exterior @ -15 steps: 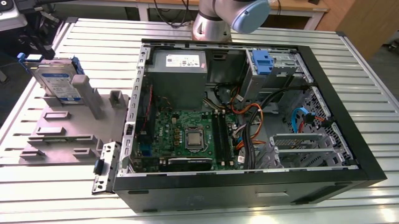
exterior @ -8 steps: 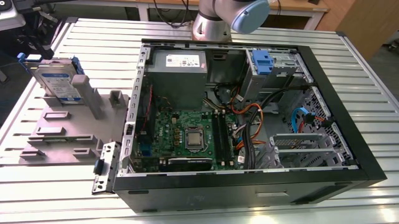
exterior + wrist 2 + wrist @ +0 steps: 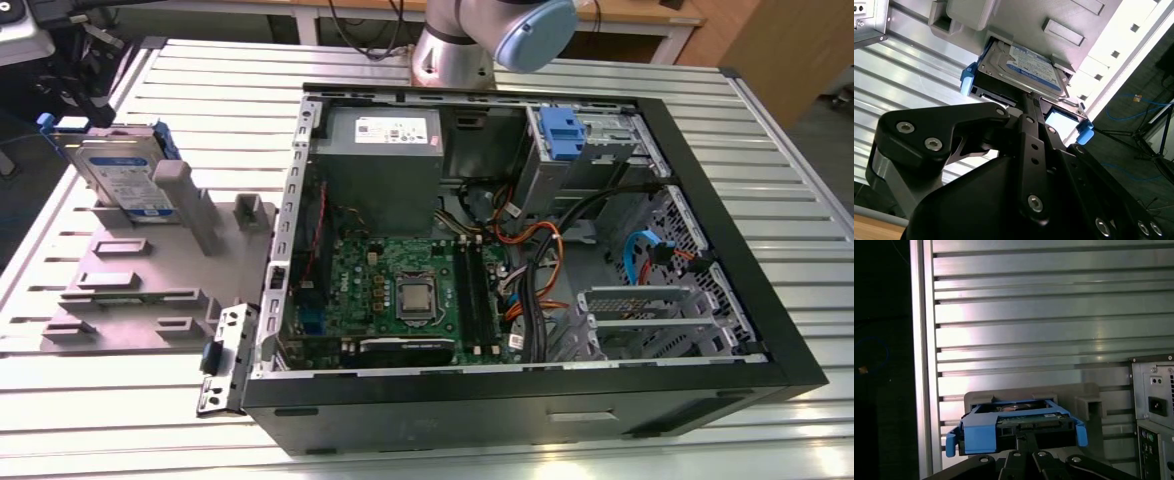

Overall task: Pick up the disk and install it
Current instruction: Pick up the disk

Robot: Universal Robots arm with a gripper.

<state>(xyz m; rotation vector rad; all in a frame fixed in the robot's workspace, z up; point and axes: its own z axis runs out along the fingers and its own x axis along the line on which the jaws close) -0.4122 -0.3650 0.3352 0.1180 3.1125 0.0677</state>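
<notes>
Black gripper (image 3: 1026,437), its fingers pressed together, faces the silver-grey disk (image 3: 1021,420) framed by blue rails.

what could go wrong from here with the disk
1. The disk stands in a grey holder; a skewed pull by the gripper may jam it or drag the holder.
2. Cables lie near the drive cage and could snag the disk.

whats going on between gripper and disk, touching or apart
Cannot tell. In the second wrist view the gripper overlaps the edge of the disk, but neither contact nor a gap shows plainly.
</notes>
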